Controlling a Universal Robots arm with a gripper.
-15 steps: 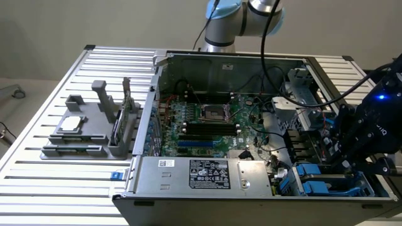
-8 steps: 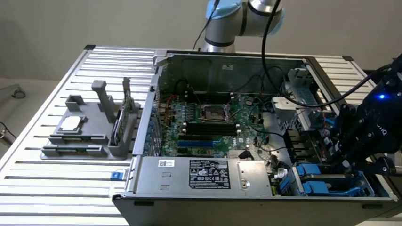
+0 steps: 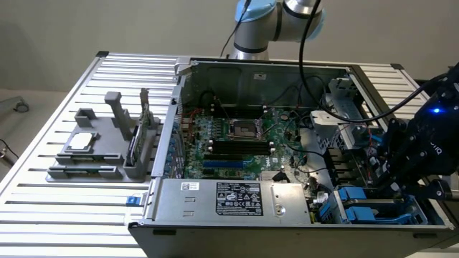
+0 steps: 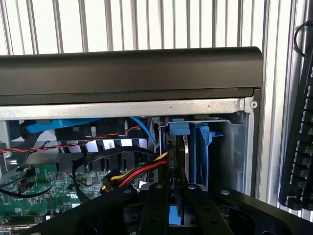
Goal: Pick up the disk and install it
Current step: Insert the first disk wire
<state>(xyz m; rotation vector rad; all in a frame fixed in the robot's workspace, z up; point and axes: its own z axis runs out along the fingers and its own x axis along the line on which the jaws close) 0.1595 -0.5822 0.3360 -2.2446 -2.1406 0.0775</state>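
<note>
The disk (image 4: 179, 147) stands on edge in the drive bay at the corner of the open computer case (image 3: 215, 228), its blue carrier tab showing on top. My gripper (image 4: 177, 198) is right over it, its two black fingers (image 4: 159, 210) close together on either side of the disk's edge with blue carrier plastic between them. In the exterior view the gripper (image 3: 401, 180) hangs over the bay at the case's front corner on the exterior view's right, above blue carrier parts (image 3: 358, 207). The disk's flat faces are hidden.
A second blue carrier (image 4: 204, 147) sits beside the disk against the bay wall. Red-black and yellow cables (image 4: 137, 171) run next to the bay. The grey power-supply box (image 3: 237, 199) and motherboard (image 3: 237, 140) fill the case. A keyboard (image 4: 298, 147) lies outside; a grey parts fixture (image 3: 100, 145) stands on the slatted table.
</note>
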